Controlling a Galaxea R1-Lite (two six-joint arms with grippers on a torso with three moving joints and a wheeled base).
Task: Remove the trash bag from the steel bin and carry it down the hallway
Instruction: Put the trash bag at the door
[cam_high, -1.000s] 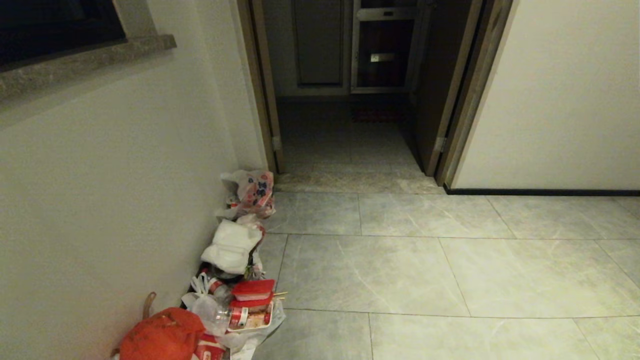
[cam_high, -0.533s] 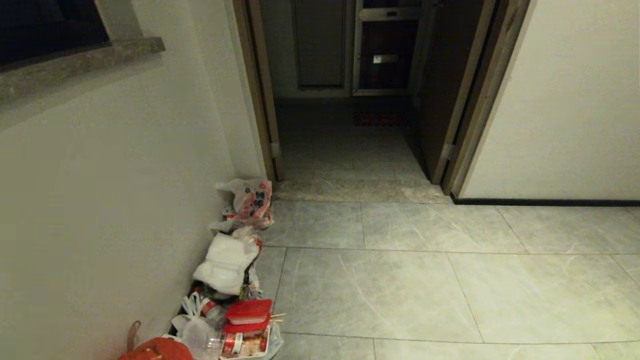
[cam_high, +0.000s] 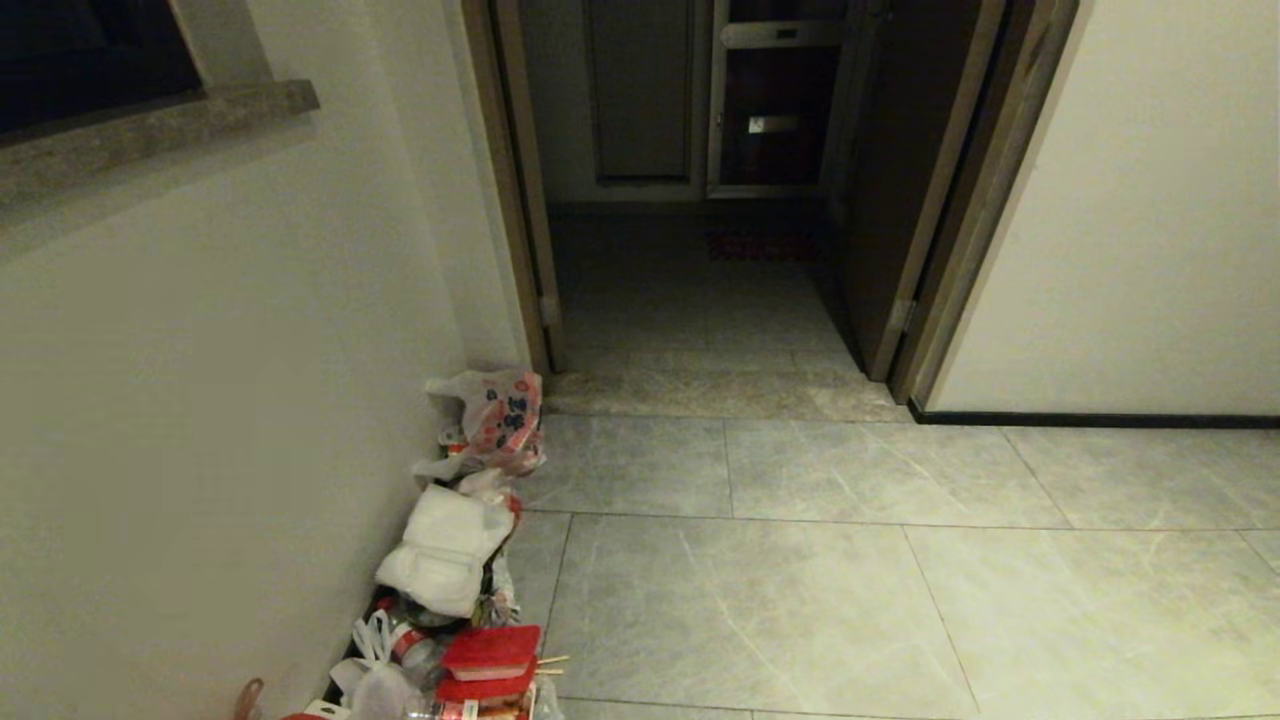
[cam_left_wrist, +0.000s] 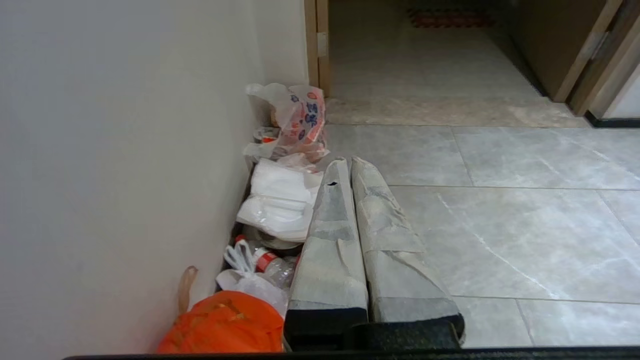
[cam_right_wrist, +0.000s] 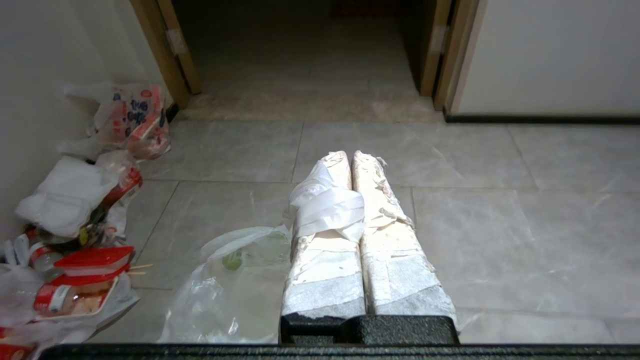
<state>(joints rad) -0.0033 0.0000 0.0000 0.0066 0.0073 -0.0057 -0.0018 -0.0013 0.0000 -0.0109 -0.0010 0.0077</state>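
Observation:
The trash bag (cam_right_wrist: 235, 280), thin and translucent with green scraps showing through, hangs beside my right gripper (cam_right_wrist: 351, 155) just above the grey tiled floor of the hallway (cam_high: 800, 560). One of its white handle loops (cam_right_wrist: 325, 205) is wrapped over a taped finger and pinched between the shut jaws. My left gripper (cam_left_wrist: 348, 161) is shut with nothing in it, pointing along the floor beside the rubbish at the wall. Neither arm shows in the head view. The steel bin is out of view.
Rubbish lines the left wall: a white bag with red and blue print (cam_high: 495, 420), a white wad (cam_high: 445, 550), red-lidded boxes (cam_high: 490, 655), an orange bag (cam_left_wrist: 225, 325). Straight ahead an open doorway (cam_high: 700, 200) leads into a dark room. A cream wall with dark skirting (cam_high: 1100, 420) stands at the right.
The whole head view has shifted: the doorway is nearer and the rubbish pile has slid down, the orange bag dropping out of the frame. The camera has moved forward.

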